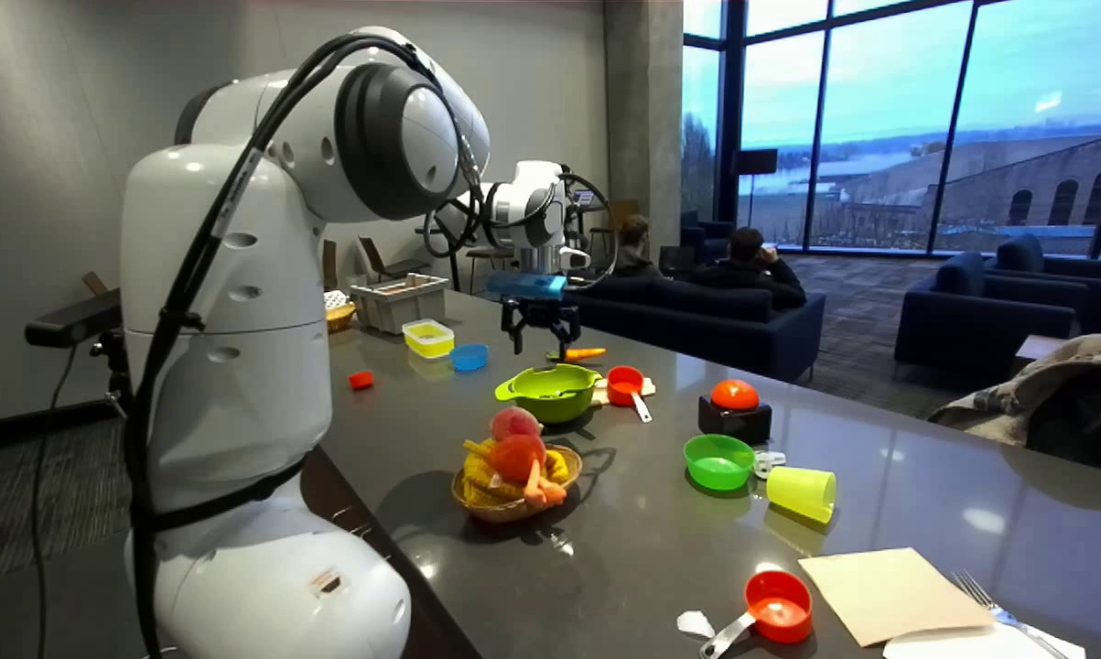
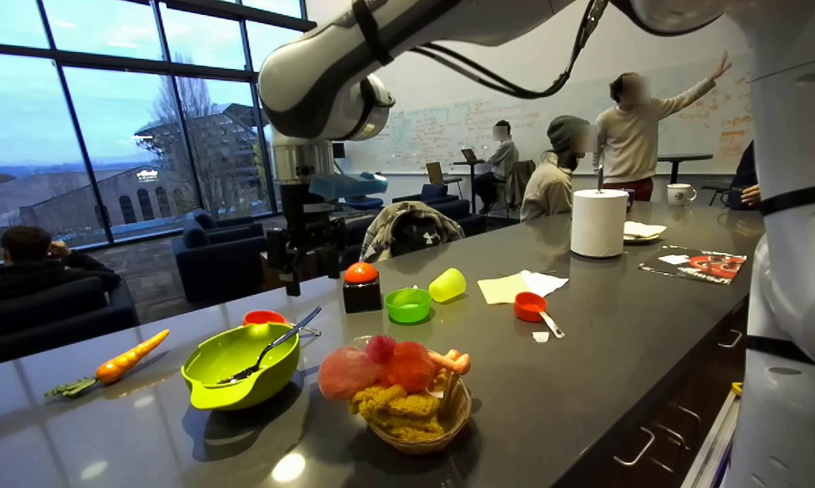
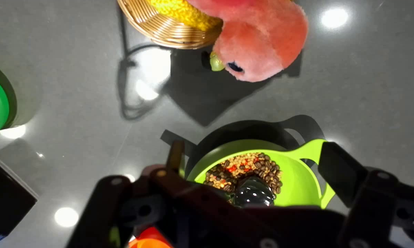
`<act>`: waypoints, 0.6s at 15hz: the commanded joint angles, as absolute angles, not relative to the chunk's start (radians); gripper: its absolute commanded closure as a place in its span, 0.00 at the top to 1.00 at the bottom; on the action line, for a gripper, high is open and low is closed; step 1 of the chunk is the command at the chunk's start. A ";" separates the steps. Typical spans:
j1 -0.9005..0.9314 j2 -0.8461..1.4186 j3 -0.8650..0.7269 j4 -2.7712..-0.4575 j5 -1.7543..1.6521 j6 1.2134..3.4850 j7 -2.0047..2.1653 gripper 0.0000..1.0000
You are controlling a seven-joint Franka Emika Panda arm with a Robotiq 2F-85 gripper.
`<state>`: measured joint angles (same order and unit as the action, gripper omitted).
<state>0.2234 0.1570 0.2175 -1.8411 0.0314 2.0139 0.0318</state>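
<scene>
My claw [image 1: 541,350], spread and empty, hangs higher than the green bowl [image 3: 298,186] nearby on the worktop [image 1: 623,567]; a spoon [image 2: 250,370] leans past its rim, so coming down askew I could snag it and spill the beans [image 3: 268,168]. Swinging wide, I might tip the plush bird [image 3: 258,41] from its basket [image 3: 167,32].
</scene>
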 commanded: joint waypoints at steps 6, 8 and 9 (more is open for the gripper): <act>0.227 0.140 0.228 -1.882 0.081 2.005 0.003 1.00; 0.244 0.149 0.245 -1.905 0.107 2.025 0.008 1.00; 0.251 0.148 0.255 -1.919 0.121 2.035 0.009 1.00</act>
<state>0.2312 0.1573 0.2346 -1.8804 0.0793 2.0142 0.0098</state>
